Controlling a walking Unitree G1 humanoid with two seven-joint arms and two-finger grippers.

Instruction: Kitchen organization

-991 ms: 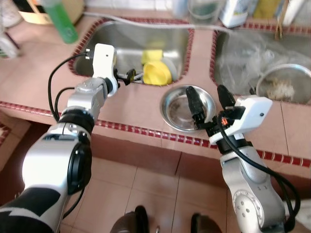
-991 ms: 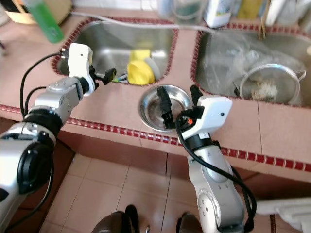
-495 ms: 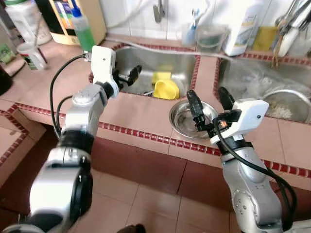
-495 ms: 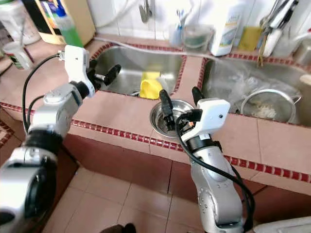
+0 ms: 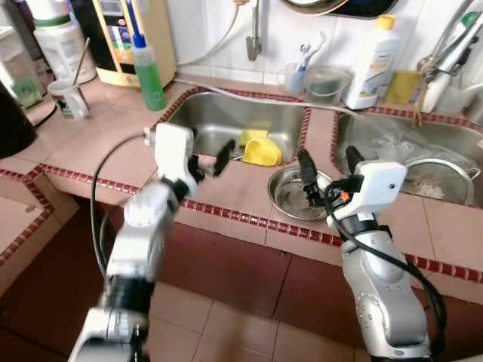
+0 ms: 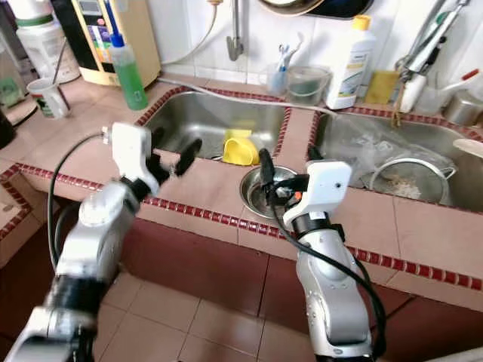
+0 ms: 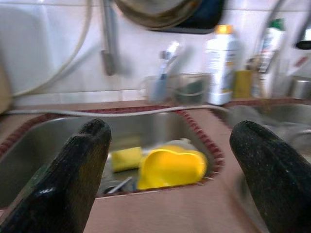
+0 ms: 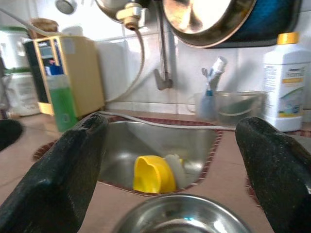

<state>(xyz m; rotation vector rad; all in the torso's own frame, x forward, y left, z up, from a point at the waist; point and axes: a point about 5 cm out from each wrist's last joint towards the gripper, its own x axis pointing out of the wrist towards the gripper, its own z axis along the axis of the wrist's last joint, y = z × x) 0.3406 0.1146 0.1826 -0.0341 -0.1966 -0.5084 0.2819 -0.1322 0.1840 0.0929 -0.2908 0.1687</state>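
Observation:
A steel bowl [image 5: 296, 197] sits on the pink tiled counter [image 5: 98, 143] between two sinks. My right gripper [image 5: 329, 166] hovers just above the bowl's near side, open, with the bowl [image 8: 184, 216] low between its fingers [image 8: 68, 174]. A yellow cup [image 5: 262, 151] lies on its side in the left sink [image 5: 219, 121], beside a yellow sponge [image 5: 251, 136]. My left gripper [image 5: 212, 161] is open and empty over the counter in front of that sink. It points at the yellow cup [image 7: 170, 167] and the sponge [image 7: 125, 159].
A green soap bottle [image 5: 149, 64] and a mug with a spoon [image 5: 69, 98] stand at the back left. A white bottle [image 5: 375, 53] and a clear tub [image 5: 326, 83] line the wall to the right of the left sink's tap [image 5: 255, 38]. A wire strainer [image 5: 441, 177] lies in the right sink.
The camera has lifted and pulled back, so more of the wall and counter shows. My left gripper has drawn back from the sink's edge toward the counter front. The right gripper still hovers over the bowl.

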